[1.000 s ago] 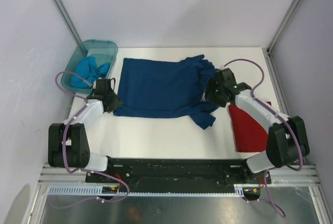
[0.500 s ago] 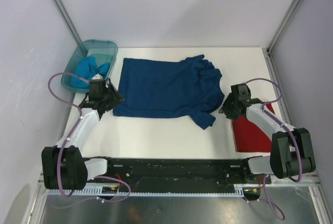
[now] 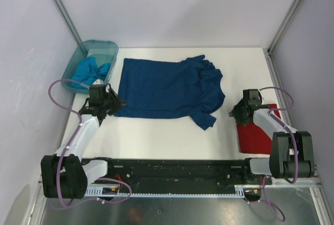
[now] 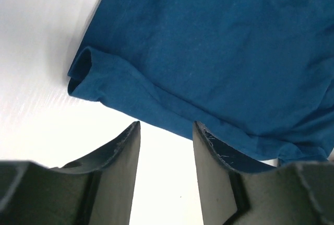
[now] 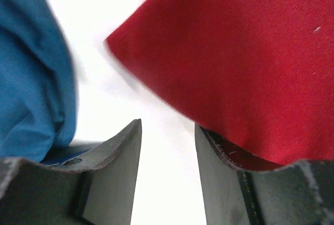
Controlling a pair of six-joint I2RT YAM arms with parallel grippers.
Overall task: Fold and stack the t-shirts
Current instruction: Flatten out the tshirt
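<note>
My left end effector (image 3: 107, 103) hangs with jaws parted and empty just off the near-left hem corner of the navy t-shirt (image 3: 162, 88). That shirt lies spread on the desk (image 3: 156, 136) with its long axis running left to right and its sleeves bunched toward the right arm. My right end effector (image 3: 241, 111), also parted and empty, sits between the navy sleeve and the red t-shirt (image 3: 258, 135) and is closer to the red one's corner, so I judge the left arm nearer for the hem. I count three shirts: one navy, one red, and one turquoise t-shirt (image 3: 87, 71) crumpled in the single teal tub (image 3: 99, 44).
</note>
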